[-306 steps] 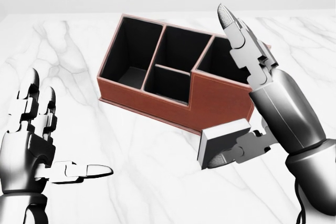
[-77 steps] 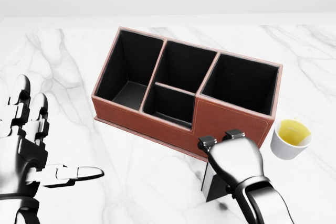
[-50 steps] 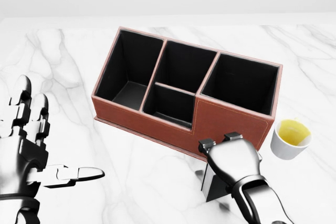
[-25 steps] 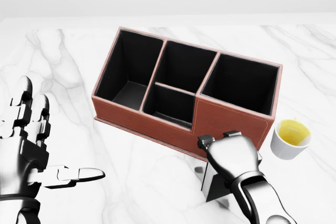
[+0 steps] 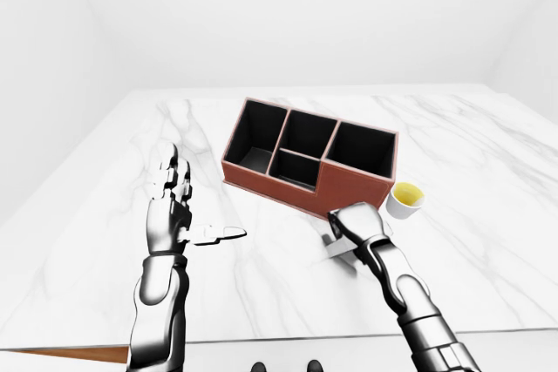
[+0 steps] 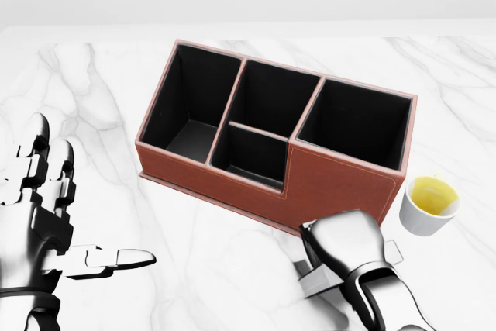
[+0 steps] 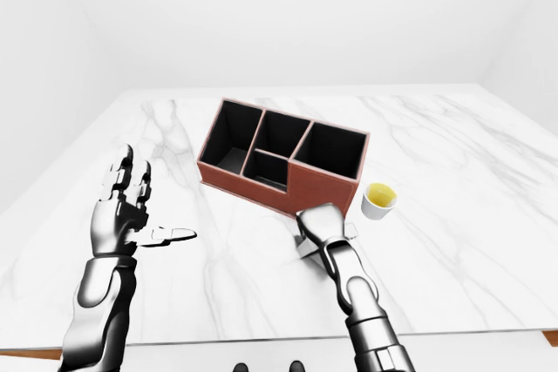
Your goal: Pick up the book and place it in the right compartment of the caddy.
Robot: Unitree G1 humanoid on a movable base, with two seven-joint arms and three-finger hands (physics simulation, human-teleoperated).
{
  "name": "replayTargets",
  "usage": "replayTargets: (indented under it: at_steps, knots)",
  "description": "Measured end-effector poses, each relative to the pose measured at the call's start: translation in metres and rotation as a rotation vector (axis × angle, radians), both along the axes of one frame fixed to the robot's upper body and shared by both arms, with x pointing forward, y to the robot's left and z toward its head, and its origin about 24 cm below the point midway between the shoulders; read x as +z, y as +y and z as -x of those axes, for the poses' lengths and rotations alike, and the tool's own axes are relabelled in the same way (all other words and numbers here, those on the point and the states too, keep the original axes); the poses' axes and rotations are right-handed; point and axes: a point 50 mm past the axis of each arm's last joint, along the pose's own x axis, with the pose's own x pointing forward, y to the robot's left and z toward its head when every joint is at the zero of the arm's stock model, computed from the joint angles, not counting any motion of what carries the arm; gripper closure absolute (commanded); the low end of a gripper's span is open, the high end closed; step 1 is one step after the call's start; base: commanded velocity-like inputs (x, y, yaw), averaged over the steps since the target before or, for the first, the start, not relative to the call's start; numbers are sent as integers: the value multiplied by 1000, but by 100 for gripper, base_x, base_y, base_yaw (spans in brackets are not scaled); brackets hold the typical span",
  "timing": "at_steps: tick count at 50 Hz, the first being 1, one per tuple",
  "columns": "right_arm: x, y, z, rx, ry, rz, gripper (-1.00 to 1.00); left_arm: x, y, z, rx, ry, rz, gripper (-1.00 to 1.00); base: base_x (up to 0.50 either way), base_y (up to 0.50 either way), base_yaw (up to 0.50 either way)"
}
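The brown caddy (image 6: 335, 182) with black compartments lies across the middle of the head view. Its right compartment (image 6: 355, 123) holds nothing. Just below the caddy's tall right wall, my right hand (image 6: 339, 255) is curled over the small grey book (image 6: 312, 282), shut on it. The book lies tilted low on the marble; only its left edge and a right corner show past the hand. At the lower left my left hand (image 6: 66, 218) is open, fingers up and thumb pointing right, far from the book and caddy.
A white cup (image 6: 428, 205) of yellow liquid stands on the marble table (image 6: 194, 269) just right of the caddy's right end, close to my right hand. The table's near edge shows at the bottom of the left-eye view.
The book, standing on edge half a second ago, has tipped lower under my right hand, which has moved slightly down and right. The left hand and caddy have not moved.
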Motion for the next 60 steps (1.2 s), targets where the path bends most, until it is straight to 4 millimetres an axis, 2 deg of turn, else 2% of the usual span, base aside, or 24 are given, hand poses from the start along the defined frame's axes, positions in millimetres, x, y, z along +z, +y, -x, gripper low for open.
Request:
replayTargets:
  at_steps: [21, 27, 43, 60]
  knots:
    - [1, -3, 2, -14, -3, -24, 100, -1, -2, -1, -4, 0, 2, -100, 0, 0, 0]
    - [8, -5, 7, -25, -3, -43, 100, -1, -2, -1, -5, 0, 3, -100, 0, 0, 0]
    - [71, 4, 22, 2, -188, -214, 100, 1, -1, 0, -4, -3, 7, -100, 0, 0, 0]
    - [135, 15, 39, 103, -363, -378, 100, 1, -2, -1, -5, -5, 8, -100, 0, 0, 0]
